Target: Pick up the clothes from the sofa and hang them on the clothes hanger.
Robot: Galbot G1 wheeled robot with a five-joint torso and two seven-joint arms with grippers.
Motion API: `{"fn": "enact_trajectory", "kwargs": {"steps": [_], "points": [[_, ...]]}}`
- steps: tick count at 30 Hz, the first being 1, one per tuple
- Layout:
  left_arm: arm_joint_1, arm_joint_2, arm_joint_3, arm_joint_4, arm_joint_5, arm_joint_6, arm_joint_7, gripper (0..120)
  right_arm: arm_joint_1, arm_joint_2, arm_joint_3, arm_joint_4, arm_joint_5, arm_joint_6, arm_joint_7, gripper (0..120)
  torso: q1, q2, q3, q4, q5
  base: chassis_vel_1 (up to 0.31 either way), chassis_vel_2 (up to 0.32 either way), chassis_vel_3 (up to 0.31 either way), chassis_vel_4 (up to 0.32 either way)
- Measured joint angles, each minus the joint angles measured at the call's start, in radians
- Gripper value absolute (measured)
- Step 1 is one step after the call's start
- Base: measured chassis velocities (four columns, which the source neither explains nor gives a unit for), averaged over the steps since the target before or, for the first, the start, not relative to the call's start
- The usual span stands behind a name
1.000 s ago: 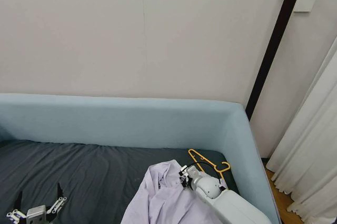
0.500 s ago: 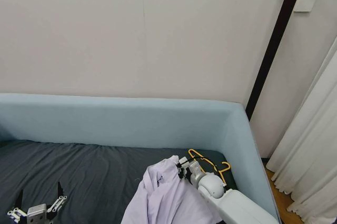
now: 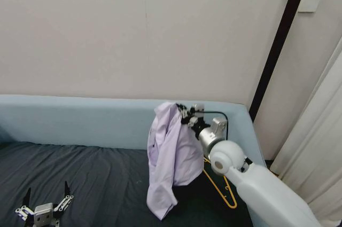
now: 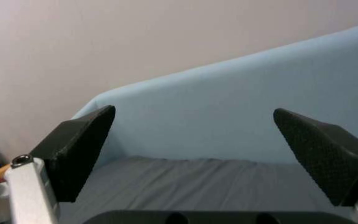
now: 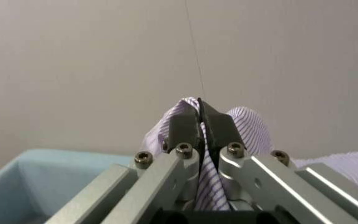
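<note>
Head view gives us the right end effector [image 3: 181,114] raised in front of the sofa [image 3: 80,123] back, near its right corner, with its jaws pinched tight on the top of a pale lilac striped shirt [image 3: 173,157]. We see the shirt hang down from that grip in a long, loose fold, its lower end level with the dark seat [image 3: 96,173]; whether the hem touches the seat we cannot tell. An orange hanger [image 3: 219,187] lies on the seat just beside the shirt, toward the sofa's right end, and the right arm partly covers it. Right wrist view confirms the grip for us: the right end effector [image 5: 199,126] has its two dark pads pressed together, with striped shirt [image 5: 247,126] cloth bunched between and behind them, and the plain wall [image 5: 92,60] beyond. We find the left end effector [image 3: 45,211] low over the seat, well apart from the shirt. In the left wrist view the left end effector [image 4: 195,140] stands wide apart at the fingers [image 4: 79,144], holding nothing, and faces the blue sofa [image 4: 229,116] back above the seat [image 4: 185,186].
</note>
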Motion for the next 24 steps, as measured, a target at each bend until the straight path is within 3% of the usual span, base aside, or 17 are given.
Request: {"fn": "enact_trajectory", "kwargs": {"steps": [5, 12, 20, 24], "points": [[-0.017, 0.004, 0.009, 0.021, -0.002, -0.002, 0.0, 100, -0.15, -0.046, -0.015, 0.126, -0.037, -0.006, 0.091, 0, 0.0, 0.0, 0.0, -0.0005, -0.0001, 0.0, 0.0, 0.0, 0.0], [-0.005, -0.006, 0.026, 0.008, 0.005, -0.013, 0.0, 100, -0.505, -0.099, -0.162, 0.023, -0.364, -0.084, 0.176, 0, 0.0, 0.0, 0.0, -0.0009, 0.0005, 0.0, 0.0, 0.0, 0.0], [0.005, -0.008, 0.026, 0.006, 0.008, -0.029, 0.0, 100, -0.571, -0.049, -0.206, -0.186, -0.474, -0.163, 0.27, 0, 0.0, 0.0, 0.0, -0.0002, 0.0002, 0.0, 0.0, 0.0, 0.0], [0.003, -0.009, 0.027, 0.012, 0.01, -0.031, 0.0, 100, -0.57, -0.053, -0.206, -0.171, -0.435, -0.214, 0.292, 3, 0.0, 0.0, 0.0, -0.0002, 0.0001, 0.0, 0.0, 0.0, 0.0]]}}
